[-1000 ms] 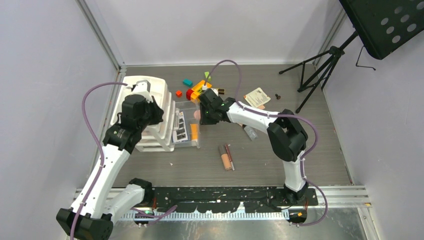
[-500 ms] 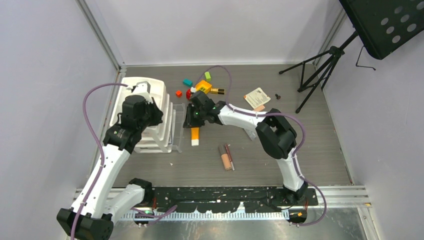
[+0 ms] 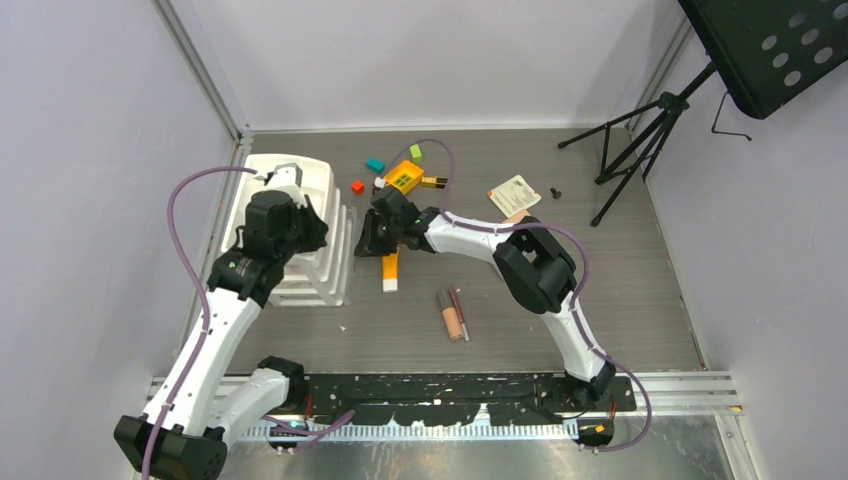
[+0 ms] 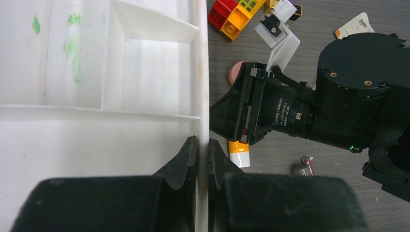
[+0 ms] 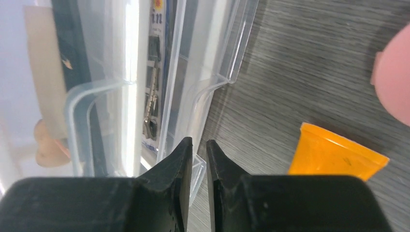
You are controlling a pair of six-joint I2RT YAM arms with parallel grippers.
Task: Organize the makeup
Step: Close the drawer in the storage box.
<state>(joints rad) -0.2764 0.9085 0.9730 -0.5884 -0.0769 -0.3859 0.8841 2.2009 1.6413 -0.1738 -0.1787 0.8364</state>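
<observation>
My left gripper [image 4: 203,147] is shut on the right wall of the white organizer tray [image 4: 145,72], which the top view shows as the tray [image 3: 305,175] at the left. My right gripper [image 5: 196,147] has its jaws nearly shut against the front of a clear drawer [image 5: 212,72]. The drawer holds an eyeshadow palette [image 5: 153,77] and a beige tube [image 5: 46,67], and it lies against the tray. An orange tube with a white cap [image 3: 389,270] lies just right of the drawer, with a pink compact [image 4: 236,72] behind it. A beige tube and a red pencil [image 3: 452,313] lie nearer the front.
A yellow-and-red toy brick [image 3: 400,177] sits behind the right gripper, along with small red [image 3: 357,186], teal [image 3: 375,164] and green [image 3: 415,151] blocks. A printed card [image 3: 514,194] lies to the right. A black tripod [image 3: 630,150] stands at the back right.
My right gripper has swung left with the clear drawer, moving it against the white tray. The orange tube is left lying on the table. The jaws have narrowed. My left arm has not moved.
</observation>
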